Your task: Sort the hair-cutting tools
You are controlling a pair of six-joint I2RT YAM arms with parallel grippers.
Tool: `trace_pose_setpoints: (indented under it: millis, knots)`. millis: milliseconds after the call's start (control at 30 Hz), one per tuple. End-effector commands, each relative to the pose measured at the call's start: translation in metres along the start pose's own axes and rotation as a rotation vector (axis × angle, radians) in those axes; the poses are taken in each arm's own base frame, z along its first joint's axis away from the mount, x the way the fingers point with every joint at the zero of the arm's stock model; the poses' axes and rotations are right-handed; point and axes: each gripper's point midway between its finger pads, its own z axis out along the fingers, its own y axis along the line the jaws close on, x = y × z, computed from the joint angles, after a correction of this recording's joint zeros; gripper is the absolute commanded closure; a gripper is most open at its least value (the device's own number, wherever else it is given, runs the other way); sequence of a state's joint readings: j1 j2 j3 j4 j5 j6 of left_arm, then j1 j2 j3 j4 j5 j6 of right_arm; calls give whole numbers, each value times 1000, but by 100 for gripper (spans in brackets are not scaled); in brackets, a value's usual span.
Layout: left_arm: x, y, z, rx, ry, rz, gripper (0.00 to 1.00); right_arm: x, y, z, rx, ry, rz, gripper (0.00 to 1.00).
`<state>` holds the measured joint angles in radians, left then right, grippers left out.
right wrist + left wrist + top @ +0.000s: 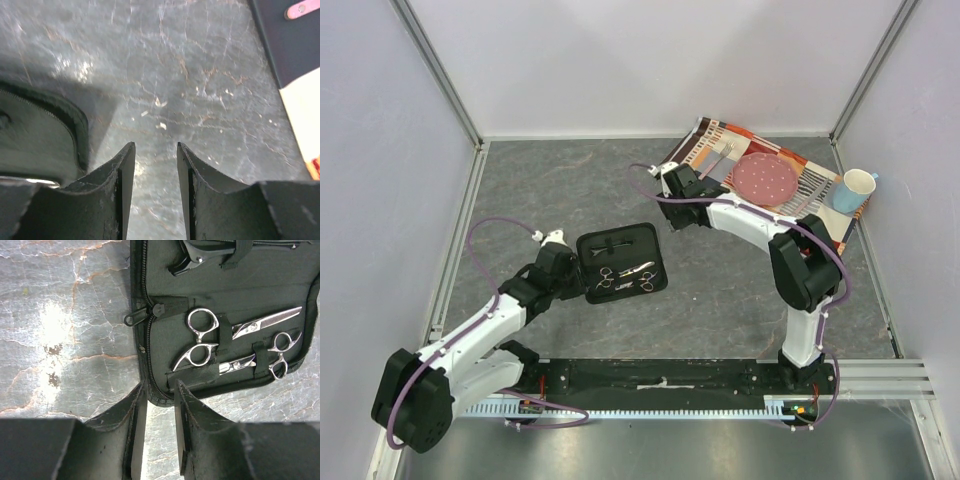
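We see two silver pairs of scissors strapped inside the open black case (170, 290). The larger pair (200, 337), with a toothed blade, lies across the case's middle. The smaller pair (280, 355) lies just beside it, between it and the case's zipped rim, with its rings pointing the opposite way. A black clip (197, 257) sits under a strap in the other half of the case. The case lies flat on the grey table (550, 190).

The left fingers (125, 415) are spread a little at the case's rim nearest the scissors, and the zip edge shows in the gap between their tips. We cannot tell whether they touch it. The zip pull (135, 317) sticks out from the case onto the table.

The right fingers (120, 170) are released and grip nothing, hanging over bare table just beyond the case's corner.

Well apart from the case, past the right arm, a striped mat (705, 140) carries a pink plate (767, 180), and a pale cup (855, 190) stands at its edge.
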<state>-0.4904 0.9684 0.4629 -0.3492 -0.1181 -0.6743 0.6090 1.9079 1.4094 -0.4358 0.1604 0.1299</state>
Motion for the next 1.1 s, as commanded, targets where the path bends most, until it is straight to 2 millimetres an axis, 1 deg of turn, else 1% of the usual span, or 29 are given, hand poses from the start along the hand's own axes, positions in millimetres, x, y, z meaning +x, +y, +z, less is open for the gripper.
trace_pose_setpoints:
  millis: [0,67,100,133,167,200,267,300,333,367,400,467,533,567,633,667,733,767,800,833,867,933,967,1033,1067]
  knots:
    - [-27,-7,-1,0,-91,-66,65,-37,6,17,-123,-151,258,54]
    - [-26,-3,1,-9,-88,-79,64,-43,1,23,-121,-177,301,56]
    - [-25,0,2,-19,-85,-88,64,-44,3,33,-155,-179,318,56]
    - [-24,1,3,-24,-83,-94,64,-47,7,37,-185,-179,337,57]
    - [-22,4,4,-32,-78,-105,64,-57,13,40,-227,-193,345,58]
    - [-21,6,5,-39,-76,-114,64,-55,22,50,-280,-182,345,59]
    - [-19,9,8,-50,-69,-127,64,-66,35,54,-352,-200,354,62]
    - [-18,11,9,-54,-68,-133,66,-69,42,61,-383,-210,353,63]
    - [-18,11,11,-58,-65,-133,66,-71,49,62,-433,-210,355,64]
    - [-16,13,13,-64,-58,-138,67,-78,53,62,-460,-227,350,65]
    - [-15,13,15,-67,-53,-141,71,-72,58,69,-486,-205,348,66]
    - [-11,17,21,-88,-33,-147,76,-67,69,70,-538,-185,337,70]
    - [-10,18,26,-97,-24,-151,79,-59,74,65,-557,-171,325,74]
    - [-6,20,32,-110,-9,-156,81,-55,76,60,-559,-187,306,74]
    - [-6,22,38,-123,-4,-159,83,-45,79,54,-556,-184,287,76]
    - [-4,24,44,-138,3,-158,84,-34,79,47,-549,-178,280,77]
    - [-5,26,51,-154,9,-159,86,-23,80,42,-544,-171,277,79]
    - [-4,26,55,-157,12,-157,87,-13,81,35,-543,-166,275,79]
    - [-3,28,59,-173,22,-150,88,-7,81,31,-540,-165,279,79]
    - [-8,23,61,-161,15,-149,89,-2,82,27,-538,-168,282,80]
    - [-8,22,63,-157,17,-148,89,8,84,18,-534,-171,277,80]
    - [-11,15,64,-127,22,-150,89,17,82,9,-505,-173,274,80]
    - [-11,12,64,-113,24,-150,90,25,87,-3,-505,-172,260,80]
    - [-12,6,61,-80,28,-150,91,33,82,-11,-450,-176,252,79]
    - [-12,4,60,-71,27,-149,91,40,83,-22,-439,-173,245,80]
